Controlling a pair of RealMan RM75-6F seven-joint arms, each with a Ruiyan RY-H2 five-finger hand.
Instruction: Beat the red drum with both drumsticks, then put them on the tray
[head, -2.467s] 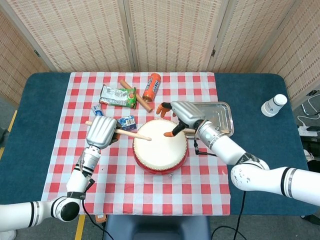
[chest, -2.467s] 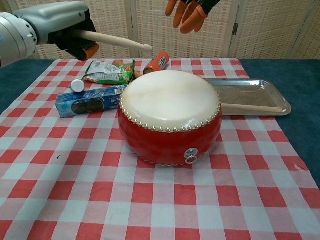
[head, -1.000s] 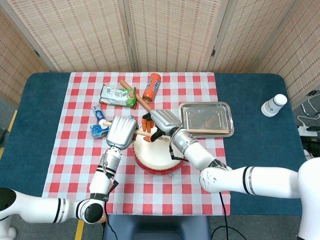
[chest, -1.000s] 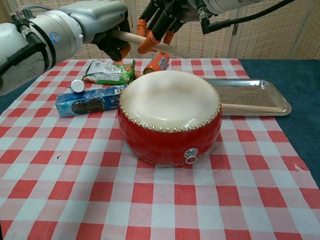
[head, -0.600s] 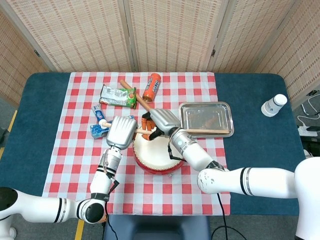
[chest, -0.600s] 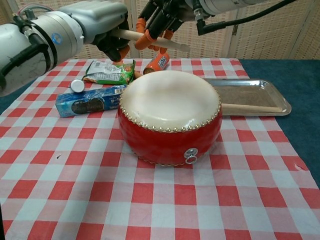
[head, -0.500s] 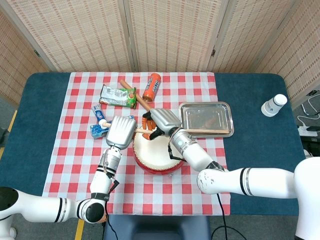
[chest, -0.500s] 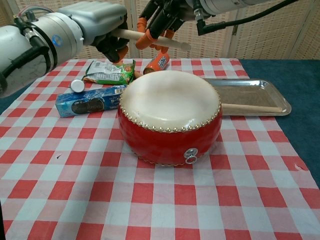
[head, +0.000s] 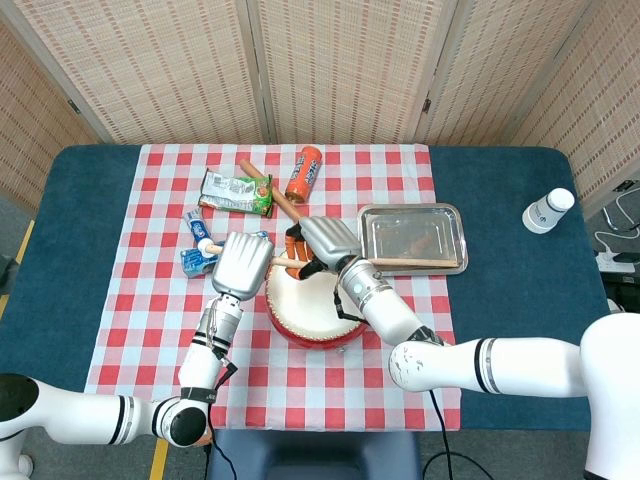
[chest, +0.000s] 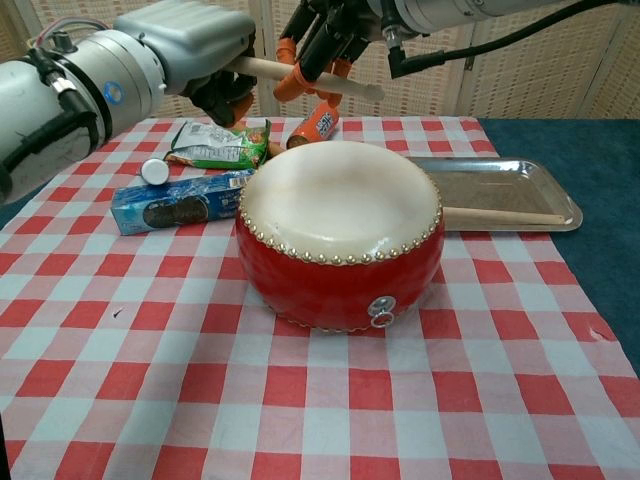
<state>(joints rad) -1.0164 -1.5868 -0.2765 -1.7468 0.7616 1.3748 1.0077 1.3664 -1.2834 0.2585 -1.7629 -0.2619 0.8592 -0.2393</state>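
The left hand (chest: 195, 45) is clamped around the middle of a wooden drumstick (chest: 300, 78), which runs from its grip out to the right, above the far edge of the red drum (chest: 340, 235). The right hand (chest: 325, 35) is right beside the left one, on its right side, and its orange-tipped fingers (chest: 290, 82) are wrapped over that same drumstick near its tip, so both hands grip the 1 stick at once. In the head view the left hand (head: 243, 264) and right hand (head: 322, 243) meet over the drum's upper left rim, the drum (head: 315, 308) lying just below and between them. Further right of the right hand, a metal tray (head: 375, 222) rests on the checked surface (head: 150, 330), touching nothing of either hand, and a second drumstick (chest: 505, 216) lies in it along its near side. To the left of and beneath the left hand are a blue cookie box (chest: 170, 203) and a white bottle cap (chest: 154, 171); behind it lie a green snack packet (chest: 220, 145) and an orange can (chest: 318, 123) on its side.
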